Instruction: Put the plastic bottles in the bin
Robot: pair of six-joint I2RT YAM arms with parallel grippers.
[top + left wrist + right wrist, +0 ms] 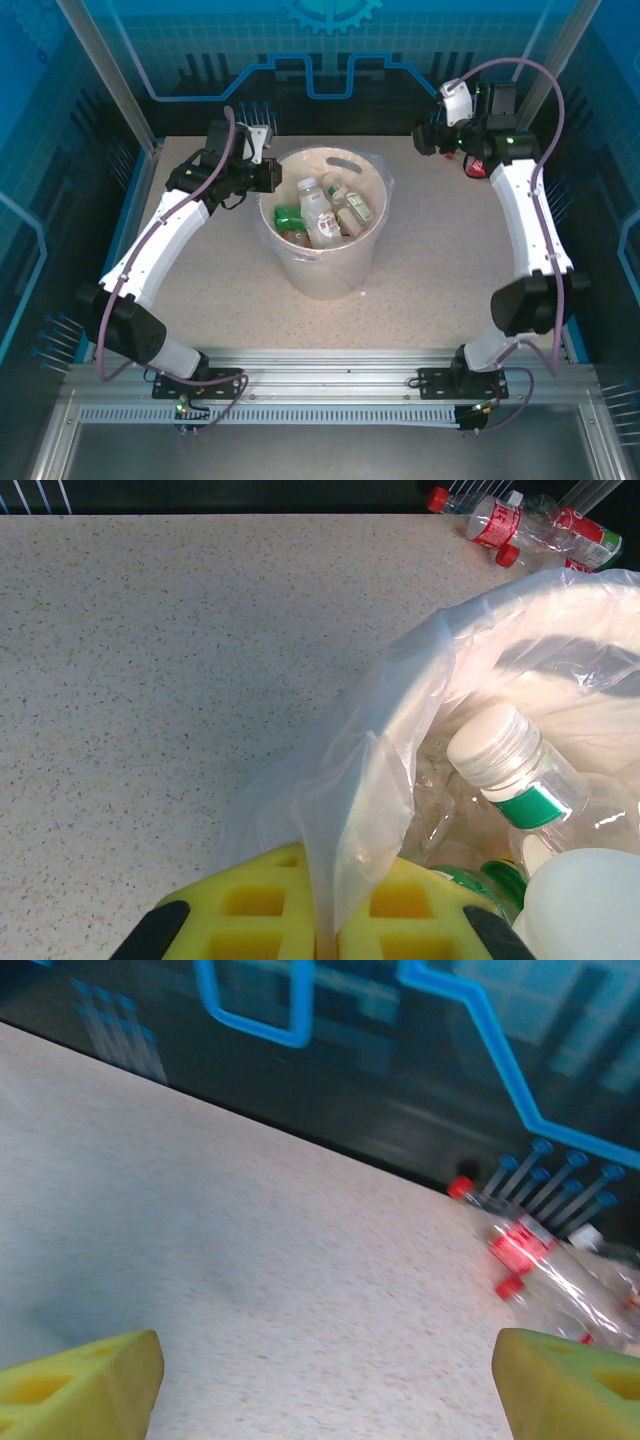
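The loose plastic bottles lie on their sides at the counter's far right corner, ahead and to the right of the right tool, whose pads stand wide apart and empty. Their long axes slant away toward the back wall, though blur leaves their number unsure. The right arm, stretched along the counter's right edge, is much the nearer, while the left tool, closed on a fold of the bag liner, sits at the rim of the bin, where the other bottles already lie.
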